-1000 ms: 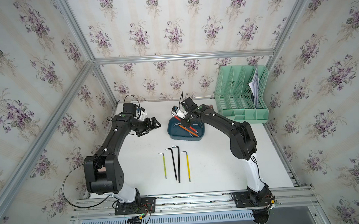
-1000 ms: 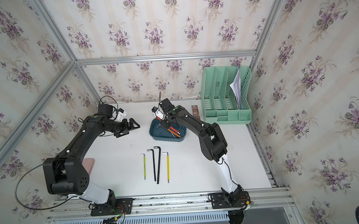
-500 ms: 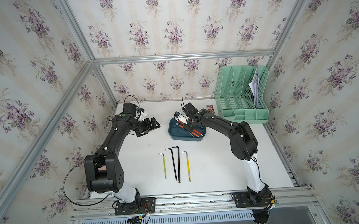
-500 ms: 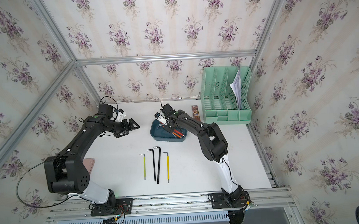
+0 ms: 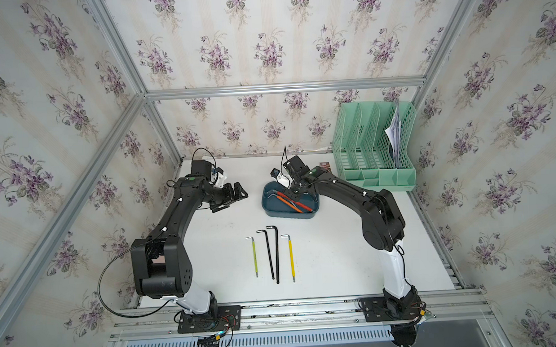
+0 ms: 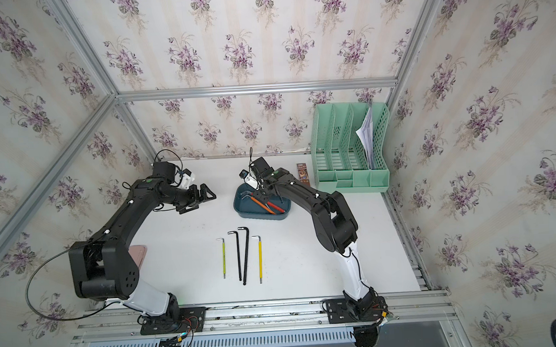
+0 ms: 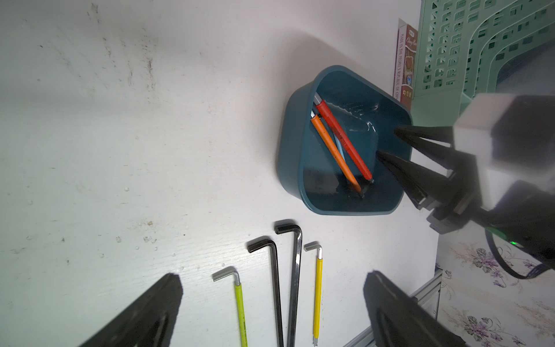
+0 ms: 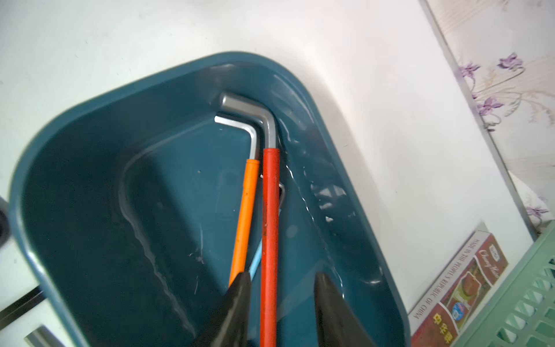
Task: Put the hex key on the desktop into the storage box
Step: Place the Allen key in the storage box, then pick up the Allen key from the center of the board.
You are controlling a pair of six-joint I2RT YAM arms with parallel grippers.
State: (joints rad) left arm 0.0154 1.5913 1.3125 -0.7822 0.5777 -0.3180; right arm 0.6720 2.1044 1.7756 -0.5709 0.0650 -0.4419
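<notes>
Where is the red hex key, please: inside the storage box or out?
Inside: the red hex key lies in the storage box.

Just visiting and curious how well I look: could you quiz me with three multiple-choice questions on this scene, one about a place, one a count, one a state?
1. Where is the red-sleeved steel hex key? A on the flat white desktop; B in the shallow teal plastic storage box; C clamped in the right gripper.
2. How many hex keys lie in the row on the desktop? A two; B six; C four.
3. How do the right gripper's jaws stand? A apart, holding nothing; B shut on a key; C hidden.
Answers: 1 B, it lies inside the box; 2 C, one lime, two black, one yellow; 3 A, the left wrist view shows them parted over the box.
</notes>
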